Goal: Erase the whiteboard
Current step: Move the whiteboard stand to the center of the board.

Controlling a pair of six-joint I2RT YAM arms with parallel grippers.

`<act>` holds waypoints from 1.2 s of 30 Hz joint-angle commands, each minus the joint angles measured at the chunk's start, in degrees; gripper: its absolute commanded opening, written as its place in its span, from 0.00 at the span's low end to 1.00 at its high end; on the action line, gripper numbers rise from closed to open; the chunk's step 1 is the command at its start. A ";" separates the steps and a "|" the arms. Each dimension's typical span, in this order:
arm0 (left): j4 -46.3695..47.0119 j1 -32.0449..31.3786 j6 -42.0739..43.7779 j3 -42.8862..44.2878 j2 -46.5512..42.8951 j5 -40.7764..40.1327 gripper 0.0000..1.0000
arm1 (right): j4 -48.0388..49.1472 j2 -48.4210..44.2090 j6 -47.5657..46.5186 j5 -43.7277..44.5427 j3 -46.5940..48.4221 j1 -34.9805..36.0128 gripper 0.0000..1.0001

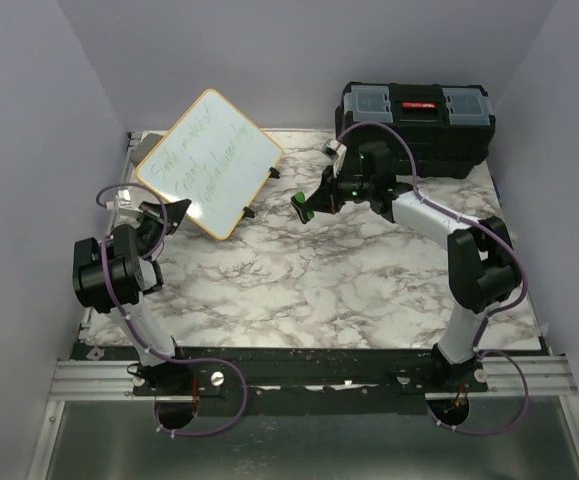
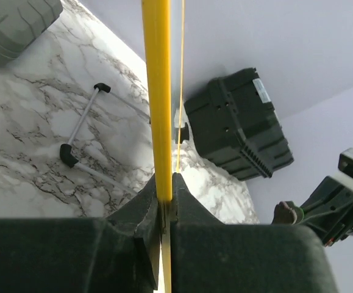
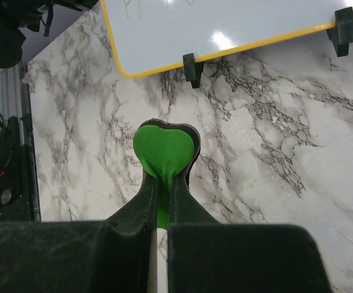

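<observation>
A: Whiteboard (image 1: 209, 160) tilted up at eleven o'clock, left gripper (image 2: 166, 183) clamped on its frame, propping it steady, I'd say.
B: Right gripper (image 3: 163, 183), at its four o'clock, pinches the green eraser (image 3: 164, 149), pad aimed boardward.

Black-and-white arms (image 1: 119, 275), purple cables (image 1: 379, 124)

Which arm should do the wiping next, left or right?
Right. The right gripper is shut on a green eraser aimed at the whiteboard, whose writing is not yet wiped. The left gripper is clamped on the board's edge, propping it up, so it looks busy.
</observation>
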 commanded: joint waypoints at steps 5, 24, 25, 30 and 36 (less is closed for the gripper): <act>-2.20 -0.32 2.90 -0.09 -2.09 5.31 0.00 | 0.82 -2.26 -0.35 -0.09 -0.64 0.25 0.03; -21.19 -6.32 14.67 -2.35 -12.15 12.83 0.00 | 0.88 -3.99 -0.52 -0.53 -0.72 -0.59 0.03; -20.92 -6.93 14.54 -2.73 -12.33 12.69 0.00 | 0.90 -4.06 -0.52 -0.53 -0.79 -0.69 0.03; -19.98 -10.21 15.15 -5.44 -13.13 11.68 0.00 | 0.95 -4.14 -0.52 -0.88 -0.97 -0.90 0.03; -22.25 -11.98 17.51 -7.50 -15.32 12.17 0.00 | 1.08 -4.42 -0.85 -1.06 -1.30 -0.96 0.03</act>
